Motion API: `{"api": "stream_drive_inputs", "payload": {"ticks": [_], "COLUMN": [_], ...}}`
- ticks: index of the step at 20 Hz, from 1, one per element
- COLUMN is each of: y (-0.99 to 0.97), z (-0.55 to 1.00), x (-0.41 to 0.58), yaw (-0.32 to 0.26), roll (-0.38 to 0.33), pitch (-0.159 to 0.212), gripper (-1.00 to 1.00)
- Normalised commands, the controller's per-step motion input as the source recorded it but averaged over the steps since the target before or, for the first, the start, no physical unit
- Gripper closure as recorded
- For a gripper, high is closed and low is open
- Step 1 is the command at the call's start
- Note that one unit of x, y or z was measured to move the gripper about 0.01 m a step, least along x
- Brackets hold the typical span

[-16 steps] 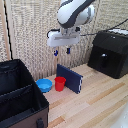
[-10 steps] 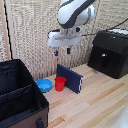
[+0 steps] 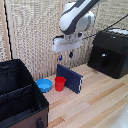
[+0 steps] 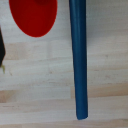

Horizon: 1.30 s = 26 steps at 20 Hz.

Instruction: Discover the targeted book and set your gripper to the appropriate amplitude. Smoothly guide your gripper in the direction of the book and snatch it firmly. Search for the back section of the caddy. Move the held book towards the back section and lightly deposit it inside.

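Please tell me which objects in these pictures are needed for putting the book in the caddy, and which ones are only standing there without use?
Needed for the job:
- navy-blue book, standing on edge on the wooden table
- gripper, hovering above the book
- black fabric caddy

Only standing there:
- red cup
- blue bowl
- glossy black machine

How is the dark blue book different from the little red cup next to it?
The book is a thin, flat, navy rectangle standing on its edge; the red cup is round and open-topped. The book is taller and much wider than the cup. In the wrist view, the book shows as a narrow blue strip, the cup as a red disc. Both rest on the wooden table.
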Motion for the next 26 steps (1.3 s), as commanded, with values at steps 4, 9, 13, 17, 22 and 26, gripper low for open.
{"api": "stream_drive_inputs", "payload": {"ticks": [4, 9, 13, 17, 22, 26], "y": [-0.09, -0.18, -0.21, -0.21, -0.20, -0.31], "z": [-0.34, -0.34, -0.29, -0.19, -0.09, 0.00], "x": [0.028, 0.113, 0.194, 0.269, 0.252, 0.182], "yaw": [0.062, 0.078, 0.094, 0.128, 0.148, 0.177], "roll": [-0.033, -0.040, -0.027, -0.002, -0.004, 0.001], "pitch": [0.070, 0.037, 0.004, 0.000, 0.002, 0.015], "gripper": [-1.00, -1.00, -1.00, -1.00, 1.00, 1.00]}}
